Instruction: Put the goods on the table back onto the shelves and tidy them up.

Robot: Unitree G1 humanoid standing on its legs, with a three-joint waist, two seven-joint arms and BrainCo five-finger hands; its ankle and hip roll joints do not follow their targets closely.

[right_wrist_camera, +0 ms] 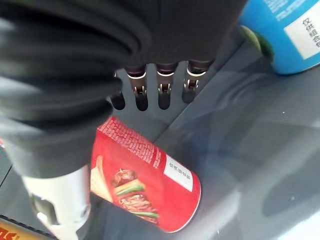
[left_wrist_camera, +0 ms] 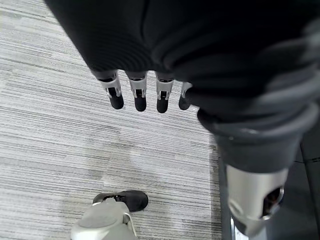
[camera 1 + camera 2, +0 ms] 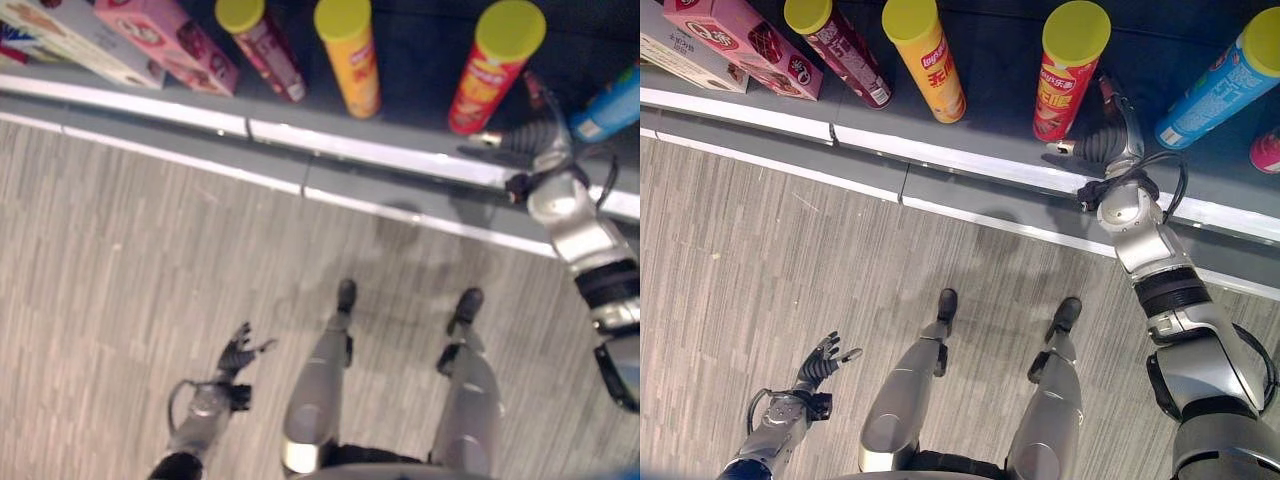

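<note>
Right hand [image 3: 1108, 140] reaches onto the dark grey shelf board [image 3: 990, 110], just beside the tall red chip can with a yellow lid [image 3: 1068, 72]. Its fingers [image 1: 165, 92] are straight and a little apart, and they hold nothing. In the right wrist view the red can sits close under the palm, next to the thumb, but the fingers are not wrapped round it. I cannot tell if the thumb touches the can.

The red can stands up on the shelf, near the front edge with its white strip [image 3: 970, 165]. On the other side of the right hand stands a tall blue can with a yellow lid [image 3: 1225, 80], a bit apart from the hand. Further along the shelf, toward the robot's left, stands a tall orange-yellow can with a yellow lid [image 3: 925, 55], then a dark red can with a yellow lid [image 3: 835, 45]. Past them a pink box [image 3: 745, 45] stands near the front edge, with a pale box [image 3: 680, 55] just beside it at the far left end. A bit of a small pink thing [image 3: 1268, 150] peeks in at the right end of the shelf.

Left hand [image 3: 820, 365] hangs low over the grey striped carpet floor [image 3: 760, 250], well apart from the shelf. Its fingers [image 2: 140, 95] are loose and spread, and it holds nothing.
</note>
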